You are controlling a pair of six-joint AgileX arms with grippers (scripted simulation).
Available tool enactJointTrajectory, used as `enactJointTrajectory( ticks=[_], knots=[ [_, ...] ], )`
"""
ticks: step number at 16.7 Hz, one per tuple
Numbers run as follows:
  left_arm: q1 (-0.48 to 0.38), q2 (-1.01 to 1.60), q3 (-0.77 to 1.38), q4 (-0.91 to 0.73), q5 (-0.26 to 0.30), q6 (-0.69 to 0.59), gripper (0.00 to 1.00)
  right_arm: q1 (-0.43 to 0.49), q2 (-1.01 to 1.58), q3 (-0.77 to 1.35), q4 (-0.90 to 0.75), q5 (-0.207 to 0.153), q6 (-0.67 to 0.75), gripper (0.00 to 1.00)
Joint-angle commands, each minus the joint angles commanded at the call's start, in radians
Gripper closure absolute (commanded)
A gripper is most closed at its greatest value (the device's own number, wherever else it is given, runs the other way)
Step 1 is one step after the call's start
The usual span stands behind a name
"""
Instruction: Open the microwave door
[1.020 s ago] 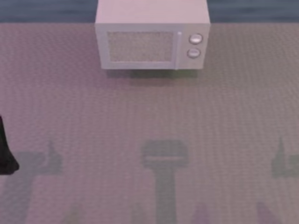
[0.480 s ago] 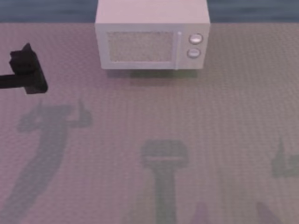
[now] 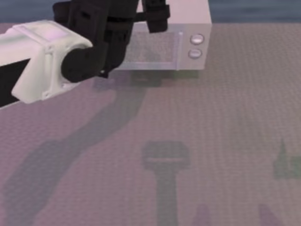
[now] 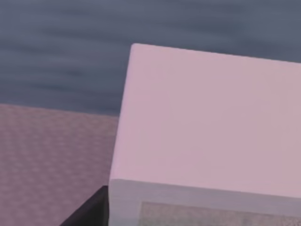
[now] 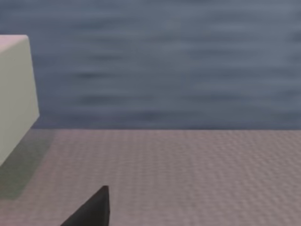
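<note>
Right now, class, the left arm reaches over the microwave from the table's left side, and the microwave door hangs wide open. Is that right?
Not quite. The left arm does reach over the microwave, but the microwave door is shut, flush with the knob panel, as the top view shows.

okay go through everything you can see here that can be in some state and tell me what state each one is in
microwave: upright at the far edge of the table.
microwave door: shut, flush with the front, partly hidden by the left arm.
knobs: both on the panel, setting too small to tell.
left gripper: raised in front of the door's upper part, touching nothing that shows.
right gripper: only a dark fingertip shows in its wrist view, above bare table.
</note>
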Motion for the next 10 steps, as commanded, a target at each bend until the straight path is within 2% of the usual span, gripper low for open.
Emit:
enactJointTrajectory(
  ticks=[5,7,10],
  knots=[
    [-0.141,0.332,0.230,-0.027,-0.123,-0.068,0.00,0.000,0.000,0.000,0.000,0.000,0.000,0.00],
    [-0.171,0.401,0.275,-0.038,-0.149,-0.080,0.00,0.000,0.000,0.000,0.000,0.000,0.000,0.00],
    [-0.183,0.429,0.290,-0.044,-0.159,-0.084,0.00,0.000,0.000,0.000,0.000,0.000,0.000,0.00]
  ],
)
